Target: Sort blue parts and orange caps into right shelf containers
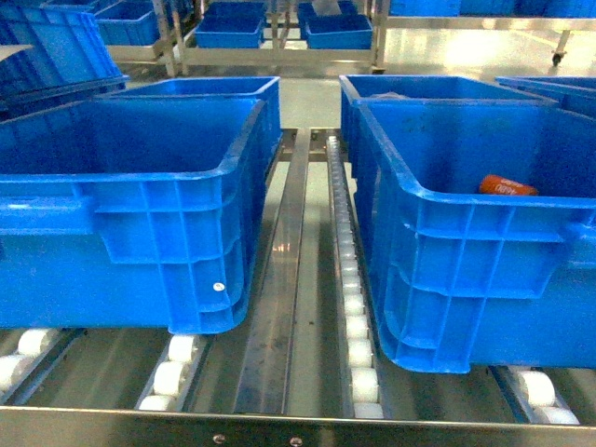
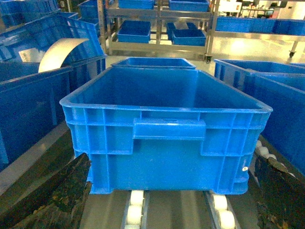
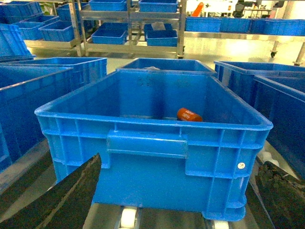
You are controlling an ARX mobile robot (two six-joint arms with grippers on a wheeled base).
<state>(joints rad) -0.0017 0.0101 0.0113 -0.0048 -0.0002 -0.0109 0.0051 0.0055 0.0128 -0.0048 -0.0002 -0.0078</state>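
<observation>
I see one orange container (image 3: 189, 114) lying in the bin (image 3: 143, 129) ahead of my right gripper (image 3: 176, 210), both grippers spread wide, holding nothing.

A: Site type? Warehouse or factory sorting floor.

B: Evidence?

A: Blue plastic crates (image 1: 130, 196) sit in rows on a roller rack; white rollers (image 1: 358, 345) run along metal rails (image 1: 279, 279).

B: Background?

A: Steel shelving (image 2: 159, 28) holds more blue bins (image 2: 135, 31). One unit stands on a caster (image 1: 557, 58). Floor (image 3: 228, 47) is pale, glossy, bright under overhead light.

B: Anything domestic or office-like?

A: Only industrial storage gear visible. Crates are identical, ribbed, with moulded handles (image 3: 147, 144), and a round white sticker (image 3: 240, 165) marks a corner.
</observation>
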